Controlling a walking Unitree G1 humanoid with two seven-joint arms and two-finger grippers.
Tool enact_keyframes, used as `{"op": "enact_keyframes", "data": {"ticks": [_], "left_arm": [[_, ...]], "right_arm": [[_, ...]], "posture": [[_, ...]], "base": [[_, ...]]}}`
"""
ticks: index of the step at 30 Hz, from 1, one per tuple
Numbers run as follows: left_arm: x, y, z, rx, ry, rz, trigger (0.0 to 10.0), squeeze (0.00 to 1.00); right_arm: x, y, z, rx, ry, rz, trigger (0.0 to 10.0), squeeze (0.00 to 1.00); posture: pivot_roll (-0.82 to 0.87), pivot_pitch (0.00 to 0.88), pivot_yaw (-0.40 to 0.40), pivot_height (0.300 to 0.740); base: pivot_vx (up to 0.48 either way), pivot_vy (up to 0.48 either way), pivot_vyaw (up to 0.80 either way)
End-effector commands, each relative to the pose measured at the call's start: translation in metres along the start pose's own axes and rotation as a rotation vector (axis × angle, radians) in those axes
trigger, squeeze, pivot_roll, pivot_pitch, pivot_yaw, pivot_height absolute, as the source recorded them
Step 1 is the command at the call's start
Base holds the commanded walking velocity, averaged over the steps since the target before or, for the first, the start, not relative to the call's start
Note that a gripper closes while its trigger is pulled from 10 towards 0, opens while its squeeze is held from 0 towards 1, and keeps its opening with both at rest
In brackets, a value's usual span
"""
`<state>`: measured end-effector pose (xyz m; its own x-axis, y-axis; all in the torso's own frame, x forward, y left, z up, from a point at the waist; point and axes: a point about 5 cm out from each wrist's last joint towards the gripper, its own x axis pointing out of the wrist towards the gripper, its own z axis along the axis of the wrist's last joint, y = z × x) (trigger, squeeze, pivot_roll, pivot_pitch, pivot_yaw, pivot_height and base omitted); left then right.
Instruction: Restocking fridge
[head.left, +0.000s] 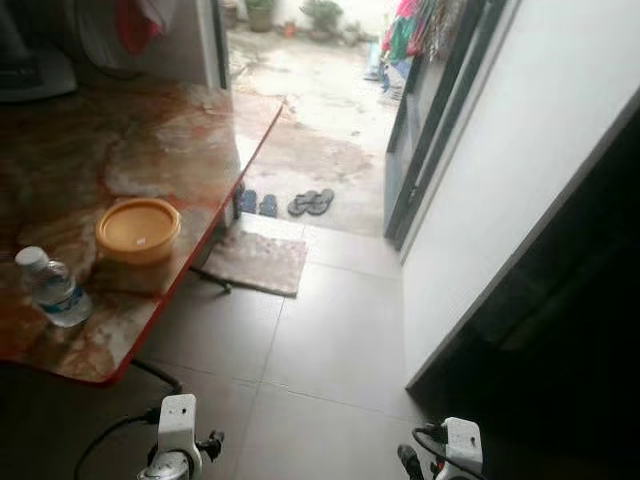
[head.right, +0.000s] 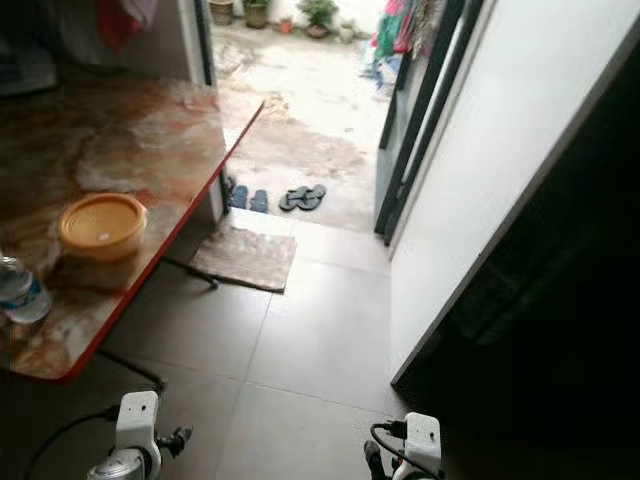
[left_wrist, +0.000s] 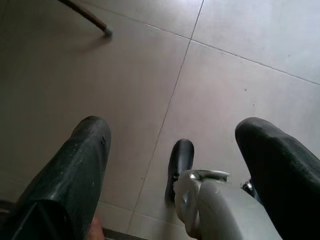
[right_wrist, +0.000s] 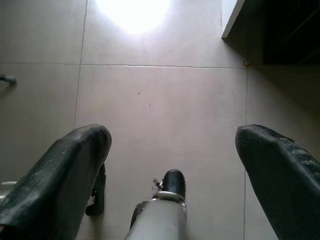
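In the left eye view, we see at the left of the frame a marbled red-brown table (head.left: 150, 130) carrying a yellow lidded container (head.left: 138, 228) and, near the table's lower left edge, a clear water bottle (head.left: 52, 287) with a white cap. The two stand near each other but apart. A brown doormat (head.left: 257, 262) lies on the grey tiled floor (head.left: 330, 350) at centre, with two pairs of sandals (head.left: 311, 202) beyond it at the open doorway. A white panel, perhaps the fridge door (head.left: 500, 180), slants down the right side, with a dark opening below it. Both wrists sit at the bottom edge.

The right eye view shows the same scene, with the bottle cut by the left edge.

In the left wrist view, our left gripper (left_wrist: 172, 145) hangs above bare floor tiles, its two black fingers spread wide and holding nothing.

In the right wrist view, our right gripper (right_wrist: 172, 145) likewise hangs over the tiles, fingers spread apart and empty, with the white panel's lower corner in the upper right.
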<state>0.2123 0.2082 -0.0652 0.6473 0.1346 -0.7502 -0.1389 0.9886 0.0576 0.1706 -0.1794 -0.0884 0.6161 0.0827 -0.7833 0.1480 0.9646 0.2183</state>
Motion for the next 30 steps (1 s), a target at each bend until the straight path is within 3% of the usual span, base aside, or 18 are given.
{"op": "enact_keyframes", "data": {"ticks": [1,12,22,28,30], "left_arm": [[0.0,-0.001,-0.003,0.01,0.012,-0.01,10.0,0.0],[0.0,-0.001,-0.002,0.018,0.004,0.001,10.0,0.0],[-0.001,0.001,0.004,0.012,-0.062,0.054,10.0,0.0],[-0.004,0.006,0.013,0.001,-0.193,0.166,10.0,0.0],[-0.008,0.01,0.02,0.026,-0.293,0.272,10.0,0.0]], "right_arm": [[-0.001,-0.005,0.001,-0.005,-0.004,-0.013,10.0,0.0],[-0.001,-0.004,0.002,-0.009,-0.004,-0.01,10.0,0.0],[-0.001,-0.005,0.004,-0.014,-0.004,-0.008,10.0,0.0],[0.0,-0.005,0.004,0.005,-0.008,-0.014,10.0,0.0],[0.0,-0.004,0.004,0.004,-0.008,-0.012,10.0,0.0]], "posture": [[0.12,0.0,-0.138,0.74],[0.12,0.0,-0.14,0.74],[0.13,0.0,-0.142,0.74],[0.14,0.0,-0.137,0.74],[0.14,0.0,-0.133,0.74]], "base": [[0.0,0.0,0.8],[0.0,0.0,0.8],[0.0,0.0,0.8],[0.0,0.0,0.0],[0.0,0.0,0.0]]}}
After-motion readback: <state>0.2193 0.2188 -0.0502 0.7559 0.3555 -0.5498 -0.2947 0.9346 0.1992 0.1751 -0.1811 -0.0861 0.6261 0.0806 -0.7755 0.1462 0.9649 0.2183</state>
